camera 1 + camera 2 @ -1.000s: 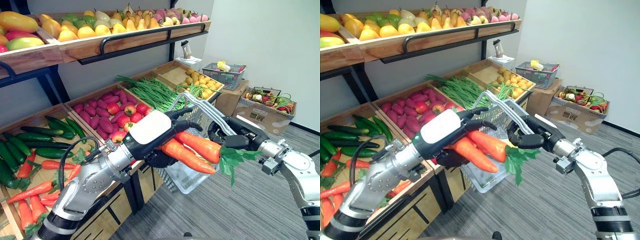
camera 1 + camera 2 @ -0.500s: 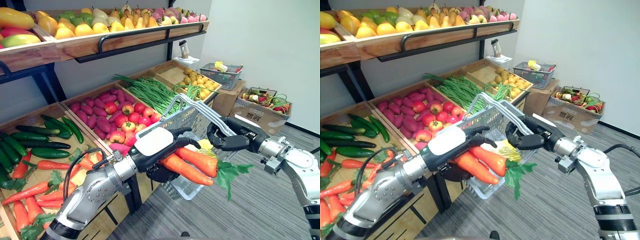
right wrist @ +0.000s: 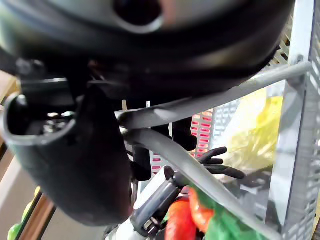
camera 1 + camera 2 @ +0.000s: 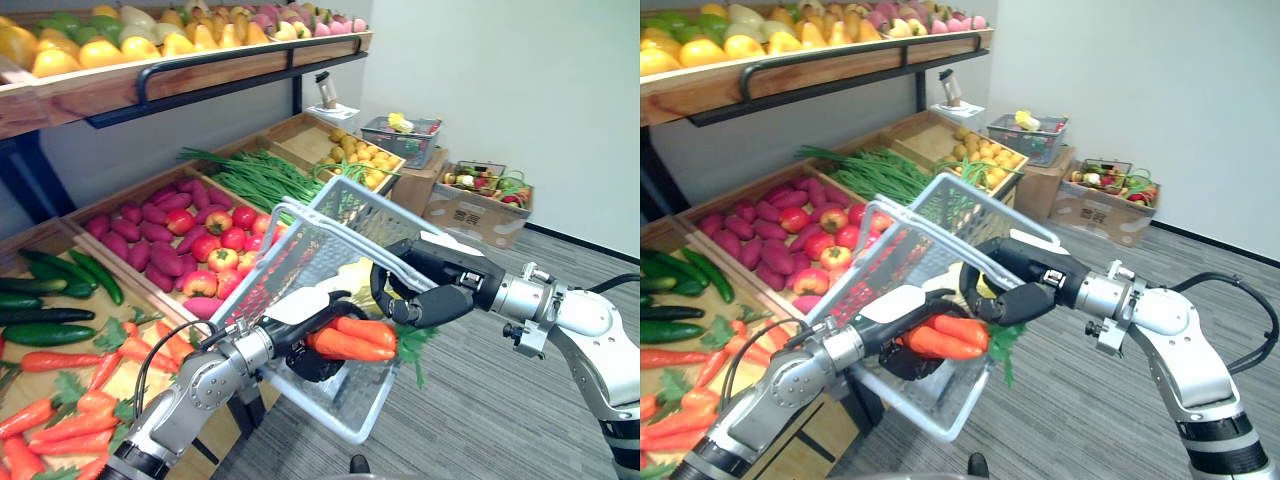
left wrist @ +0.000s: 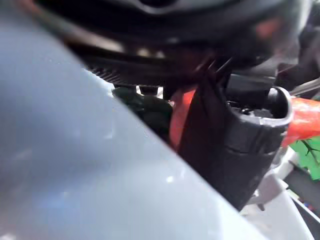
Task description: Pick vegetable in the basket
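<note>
Fingers of the left hand [image 4: 312, 358] are curled round two carrots [image 4: 358, 340], and the white cover is on the back of the hand. The carrots are orange, smooth and tapered, pressed side by side. One tuft of green leaves [image 4: 412, 345] fans out just past the fingertips. Hand and carrots are held inside the open mouth of one shopping basket [image 4: 300, 240]. It is pale grey, with rigid mesh walls and a solid rim, and it is tipped steeply toward the left hand.

Fingers of the right hand [image 4: 425, 295] are hooked shut round the basket's two handles [image 3: 200, 107]. In the right wrist view these are seen as two smooth grey bars lying close together. The right hand is just beside the left fingertips, on the far side of the leaves. One yellow, crumpled-looking item [image 4: 355, 275] lies in the basket just above the left fingers; what it is cannot be told.

Beyond the left fingers, wooden crates [image 4: 110, 256] hold round red apples [image 4: 222, 240], oblong magenta vegetables [image 4: 150, 215] and a sheaf of long thin green beans [image 4: 250, 178]. Behind the left wrist lie dark glossy cucumbers [image 4: 50, 300] and spare leafy carrots [image 4: 60, 425].
</note>
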Controlling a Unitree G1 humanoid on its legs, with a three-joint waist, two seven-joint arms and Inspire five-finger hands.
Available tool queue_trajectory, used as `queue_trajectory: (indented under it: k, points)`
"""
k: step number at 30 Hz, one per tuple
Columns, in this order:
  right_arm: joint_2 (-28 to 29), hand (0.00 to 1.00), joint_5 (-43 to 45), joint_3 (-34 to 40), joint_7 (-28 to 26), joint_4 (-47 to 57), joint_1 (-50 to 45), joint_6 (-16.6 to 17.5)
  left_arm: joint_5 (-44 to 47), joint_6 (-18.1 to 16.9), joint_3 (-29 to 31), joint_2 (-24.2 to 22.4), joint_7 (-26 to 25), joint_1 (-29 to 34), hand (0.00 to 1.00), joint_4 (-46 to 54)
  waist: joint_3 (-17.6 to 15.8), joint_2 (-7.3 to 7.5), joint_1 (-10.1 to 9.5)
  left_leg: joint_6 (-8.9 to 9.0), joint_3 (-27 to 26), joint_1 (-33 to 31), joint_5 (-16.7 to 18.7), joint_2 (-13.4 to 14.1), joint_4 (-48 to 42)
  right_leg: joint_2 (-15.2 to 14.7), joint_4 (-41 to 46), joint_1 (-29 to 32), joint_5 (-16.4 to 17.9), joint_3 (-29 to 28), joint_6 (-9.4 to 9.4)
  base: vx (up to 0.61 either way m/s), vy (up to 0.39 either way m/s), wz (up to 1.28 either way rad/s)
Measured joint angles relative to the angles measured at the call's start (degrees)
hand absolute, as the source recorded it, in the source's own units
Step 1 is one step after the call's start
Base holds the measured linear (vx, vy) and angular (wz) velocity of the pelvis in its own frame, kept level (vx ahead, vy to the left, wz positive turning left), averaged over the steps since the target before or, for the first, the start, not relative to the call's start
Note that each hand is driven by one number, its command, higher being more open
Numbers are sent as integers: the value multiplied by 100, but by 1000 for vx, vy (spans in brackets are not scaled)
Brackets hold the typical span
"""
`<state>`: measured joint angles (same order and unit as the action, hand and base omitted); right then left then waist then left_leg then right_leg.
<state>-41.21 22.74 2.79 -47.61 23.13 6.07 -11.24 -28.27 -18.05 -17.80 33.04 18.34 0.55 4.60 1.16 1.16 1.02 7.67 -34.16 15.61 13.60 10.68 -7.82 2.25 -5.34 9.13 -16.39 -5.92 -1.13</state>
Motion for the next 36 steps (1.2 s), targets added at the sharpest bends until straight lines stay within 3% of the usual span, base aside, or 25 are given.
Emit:
queue_trajectory:
  k: [8, 10, 14, 19, 24, 26, 29, 33, 36]
  points:
    - [-100, 0, 1, -22, 105, 17, 0, -198, -378, 449, -442, 38, -135, -568, 100, -149, -44, -72, 113, 11, -127, 46, 6, -10, 1, 32, -13, 5, -5, -92, 16, -23, 27, -7]
    - [-102, 0, 19, -25, 126, 29, -1, -227, -197, 663, -445, 71, 94, -765, 100, 134, -65, -105, 112, 40, -125, 46, 6, -1, 8, 33, -12, 5, -6, -79, 17, -40, 20, 2]
    - [-142, 0, 169, -118, 178, 114, 0, -366, 1031, 1126, -445, 475, 1534, -1448, 100, 1572, -73, -207, 106, 88, -65, 35, -14, 10, 51, -12, -3, -1, -12, 7, 22, -28, 31, 8]
    - [-213, 0, 439, -277, 287, 217, 0, -419, 1776, 1852, -651, 1031, 2944, -2155, 100, 1950, -28, -273, 103, 116, 14, 10, -5, 9, 51, -27, -17, -13, -7, 120, 19, -42, 28, 9]
    - [-208, 0, 449, -415, 481, 186, -1, -627, 2313, 2276, -900, 1389, 3358, -2310, 100, 2239, 20, -306, 87, 155, 1, -97, -46, 114, 143, -97, 11, 85, 251, 572, -127, -50, 25, 1]
    - [-242, 0, 447, -473, 480, 126, 0, -633, 2393, 2506, -1032, 1481, 3602, -2474, 100, 2251, 70, -246, 83, 169, 26, -60, -49, 48, 125, -109, 7, 75, -17, 610, -19, -21, 40, 4]
    - [-179, 0, 447, -504, 536, -60, 1, -631, 2546, 2729, -1133, 1448, 3976, -2507, 100, 2300, 91, -297, 78, 179, 24, -63, -55, 117, 104, -71, 9, 74, -62, 621, 57, 17, 35, -3]
    - [-168, 0, 435, -493, 775, -471, 0, -631, 2998, 2750, -1225, 1491, 3947, -2506, 100, 2434, 90, -296, 78, 178, 25, -62, -54, 129, 42, -53, 8, 49, -63, 612, 59, -15, 33, -2]
    - [-160, 0, 435, -450, 783, -589, 0, -629, 3392, 2749, -1217, 1589, 3505, -2494, 100, 2455, 85, -288, 80, 175, 24, -59, -52, 108, 43, -55, -11, 48, -23, 611, 50, -62, 35, 0]
